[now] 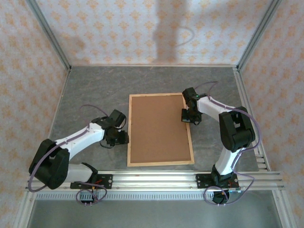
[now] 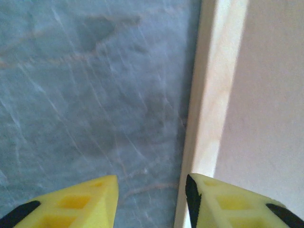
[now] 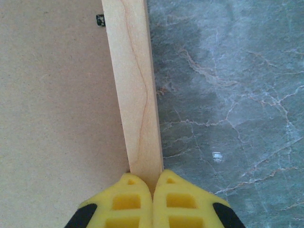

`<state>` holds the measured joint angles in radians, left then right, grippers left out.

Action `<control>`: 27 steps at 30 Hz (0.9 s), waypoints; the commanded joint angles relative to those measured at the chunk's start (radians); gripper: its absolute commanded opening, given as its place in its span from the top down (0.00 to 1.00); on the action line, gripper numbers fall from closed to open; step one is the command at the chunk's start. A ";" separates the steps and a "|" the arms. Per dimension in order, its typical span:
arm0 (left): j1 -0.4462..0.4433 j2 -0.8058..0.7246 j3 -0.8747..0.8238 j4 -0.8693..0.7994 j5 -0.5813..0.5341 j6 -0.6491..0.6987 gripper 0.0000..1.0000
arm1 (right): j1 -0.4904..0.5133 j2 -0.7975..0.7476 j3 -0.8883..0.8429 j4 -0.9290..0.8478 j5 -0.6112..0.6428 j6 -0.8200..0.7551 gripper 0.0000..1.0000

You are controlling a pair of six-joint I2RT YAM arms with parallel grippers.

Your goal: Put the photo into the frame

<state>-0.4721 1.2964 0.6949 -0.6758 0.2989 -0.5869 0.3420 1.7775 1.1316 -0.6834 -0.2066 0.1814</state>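
Note:
The frame of thin light wood lies flat mid-table, and a plain brown backing board covers its whole inside. The photo is hidden. My left gripper sits at the frame's left side. In the left wrist view, the left gripper is open. One yellow finger is over the grey table and the other over the wood strip. My right gripper is at the frame's right side. In the right wrist view, the right gripper is shut, its tips together on top of the strip.
The grey marbled table is walled on three sides by patterned panels. A metal rail runs along the near edge. A small black clip sits on the backing board beside the strip.

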 commanded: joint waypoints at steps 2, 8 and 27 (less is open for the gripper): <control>-0.041 -0.010 -0.010 -0.055 0.028 -0.041 0.61 | 0.022 0.044 -0.010 0.020 0.000 0.007 0.98; -0.073 0.025 -0.009 -0.047 0.012 -0.033 0.65 | 0.023 0.027 -0.018 0.020 -0.002 0.007 0.98; -0.149 0.201 -0.025 0.143 0.071 -0.051 0.66 | 0.029 0.034 -0.038 0.036 -0.016 0.020 0.98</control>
<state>-0.5835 1.4250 0.7013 -0.6235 0.3489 -0.6178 0.3424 1.7767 1.1313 -0.6830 -0.2077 0.1818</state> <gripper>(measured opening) 0.339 0.045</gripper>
